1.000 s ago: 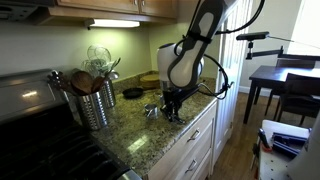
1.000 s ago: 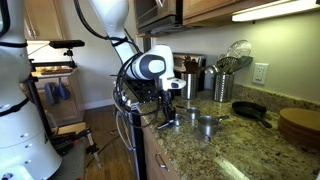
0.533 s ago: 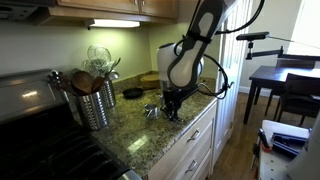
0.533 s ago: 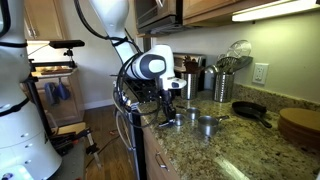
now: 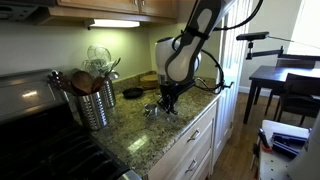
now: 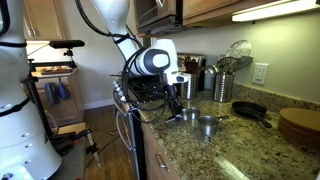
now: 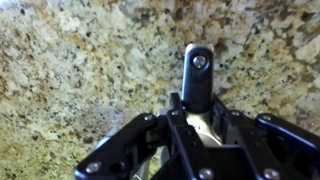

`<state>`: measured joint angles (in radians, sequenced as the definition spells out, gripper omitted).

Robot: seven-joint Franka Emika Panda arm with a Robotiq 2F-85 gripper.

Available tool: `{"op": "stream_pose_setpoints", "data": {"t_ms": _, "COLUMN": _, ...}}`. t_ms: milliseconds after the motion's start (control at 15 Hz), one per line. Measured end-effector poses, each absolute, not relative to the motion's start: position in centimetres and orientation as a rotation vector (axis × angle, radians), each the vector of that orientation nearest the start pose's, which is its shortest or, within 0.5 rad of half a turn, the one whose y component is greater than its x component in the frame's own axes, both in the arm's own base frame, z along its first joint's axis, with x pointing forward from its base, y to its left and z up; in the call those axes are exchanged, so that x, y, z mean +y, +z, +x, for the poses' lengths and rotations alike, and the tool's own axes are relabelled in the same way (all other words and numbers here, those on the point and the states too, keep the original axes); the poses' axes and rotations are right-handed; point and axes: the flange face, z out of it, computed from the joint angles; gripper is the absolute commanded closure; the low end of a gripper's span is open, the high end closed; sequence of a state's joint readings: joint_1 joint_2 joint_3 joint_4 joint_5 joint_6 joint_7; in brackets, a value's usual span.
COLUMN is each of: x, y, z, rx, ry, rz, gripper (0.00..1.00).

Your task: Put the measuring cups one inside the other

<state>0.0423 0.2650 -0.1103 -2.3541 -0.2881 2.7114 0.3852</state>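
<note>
Wrist view: the gripper (image 7: 197,108) has its fingers drawn narrow, clamped on one measuring cup (image 7: 197,72), whose flat handle pokes out over speckled granite. In an exterior view, sweeping across: ribbed utensil holder (image 5: 95,104), small dark dish (image 5: 133,93), then the measuring cups (image 5: 152,110) on the counter (image 5: 130,135), with the gripper just beside them.

Bare countertop (image 5: 128,120) lies open between the utensil holder (image 5: 95,105) and the measuring cups (image 6: 207,124), with a dark dish (image 5: 132,93) farther back.

On countertop (image 6: 252,146), measuring cups (image 6: 207,124) (near edge)
</note>
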Motion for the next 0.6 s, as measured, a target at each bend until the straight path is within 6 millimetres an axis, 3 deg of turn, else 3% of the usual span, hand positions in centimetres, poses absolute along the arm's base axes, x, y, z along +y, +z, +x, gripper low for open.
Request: {"op": "stream_pose_setpoints", "data": {"t_ms": 600, "x": -2.3, "y": 25.7, "z": 55.4, "rx": 0.285, "ry": -0.323, "rz": -3.257, "gripper": 0.87}}
